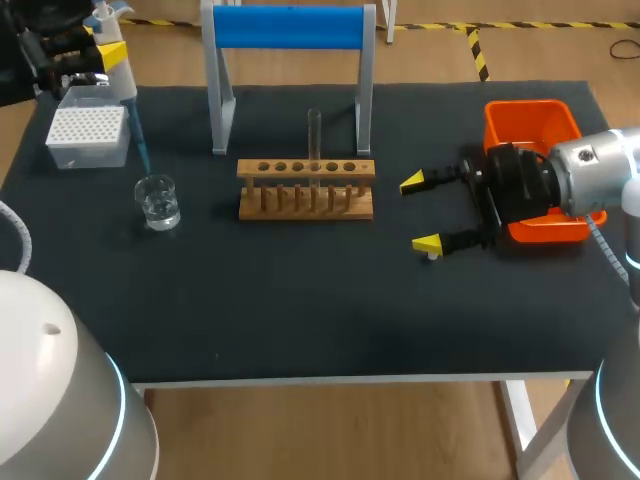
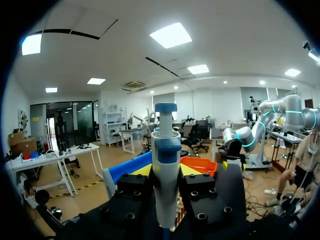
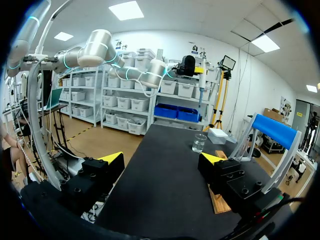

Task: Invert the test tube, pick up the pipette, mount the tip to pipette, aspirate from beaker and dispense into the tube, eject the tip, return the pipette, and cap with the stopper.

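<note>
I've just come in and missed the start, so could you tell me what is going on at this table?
The left gripper is shut on the pipette, tip mounted, pointing down at the beaker of clear liquid; whether it dips in is unclear. The test tube stands in the wooden rack. The right gripper hovers open beside the rack, holding nothing.

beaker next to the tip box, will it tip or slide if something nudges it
The beaker looks squat and wide-based, with liquid low inside, so it probably resists tipping. It seems to be clear glass, so it is likely fragile and slippery to grip. The liquid could slosh if it is shoved quickly.
</note>
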`<control>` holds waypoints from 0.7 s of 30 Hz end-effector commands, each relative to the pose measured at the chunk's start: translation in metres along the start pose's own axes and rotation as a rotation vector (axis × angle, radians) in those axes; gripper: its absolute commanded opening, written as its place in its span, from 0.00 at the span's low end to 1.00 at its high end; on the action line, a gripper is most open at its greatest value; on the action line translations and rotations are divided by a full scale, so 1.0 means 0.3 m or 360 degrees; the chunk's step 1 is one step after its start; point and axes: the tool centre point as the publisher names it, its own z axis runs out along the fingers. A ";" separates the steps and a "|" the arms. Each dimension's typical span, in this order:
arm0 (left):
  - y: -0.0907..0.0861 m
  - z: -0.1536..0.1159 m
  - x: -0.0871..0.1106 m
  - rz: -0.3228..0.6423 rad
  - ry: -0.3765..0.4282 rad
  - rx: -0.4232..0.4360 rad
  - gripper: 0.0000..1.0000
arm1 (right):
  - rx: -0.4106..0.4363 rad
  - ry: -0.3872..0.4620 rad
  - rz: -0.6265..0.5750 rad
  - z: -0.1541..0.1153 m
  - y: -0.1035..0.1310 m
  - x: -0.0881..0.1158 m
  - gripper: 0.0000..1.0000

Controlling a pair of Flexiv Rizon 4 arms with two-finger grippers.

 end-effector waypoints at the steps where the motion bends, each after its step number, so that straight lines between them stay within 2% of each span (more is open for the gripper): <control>1: 0.005 0.009 -0.012 0.0003 -0.0002 0.0010 0.00 | 0.0003 0.0001 0.0000 -0.005 0.003 0.003 1.00; 21: 0.004 0.009 -0.011 0.0005 -0.0006 0.0012 0.00 | 0.0003 0.0001 0.0000 -0.005 0.003 0.003 1.00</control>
